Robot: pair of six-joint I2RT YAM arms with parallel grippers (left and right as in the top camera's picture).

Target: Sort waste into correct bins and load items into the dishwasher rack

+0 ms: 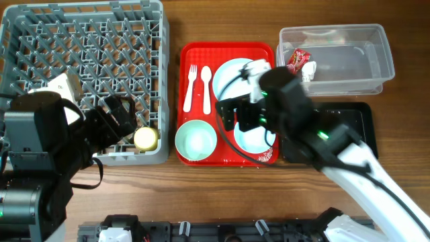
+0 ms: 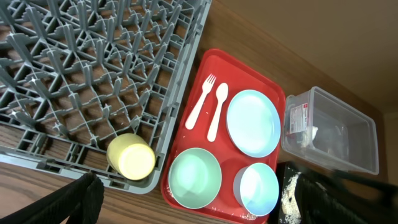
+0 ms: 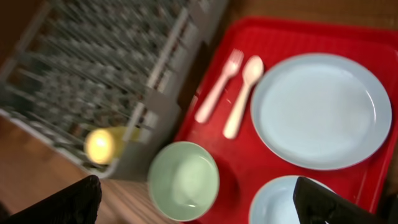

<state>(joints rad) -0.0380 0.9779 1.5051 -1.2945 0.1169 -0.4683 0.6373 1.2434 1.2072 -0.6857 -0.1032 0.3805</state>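
Note:
The yellow cup (image 1: 146, 138) stands in the near right corner of the grey dishwasher rack (image 1: 161, 81). My left gripper (image 1: 119, 113) is open and empty just left of the cup, above the rack. The pale blue plate (image 1: 228, 74), white fork (image 1: 190, 87), spoon (image 1: 206, 87), green bowl (image 1: 195, 140) and blue bowl (image 1: 252, 138) lie on a red serving tray (image 1: 228, 50). My right gripper (image 1: 243, 115) is open and empty above the blue bowl. The red-and-white wrapper (image 1: 296, 60) and white scrap (image 1: 309, 70) lie in the clear tub (image 1: 356, 60). Crumbs (image 2: 287, 199) lie in the black tray (image 1: 356, 121).
A few crumbs (image 2: 249, 216) lie on the red tray's near edge. The right arm crosses over the black tray and part of the plate. Bare wood shows along the table's front edge (image 1: 201, 195).

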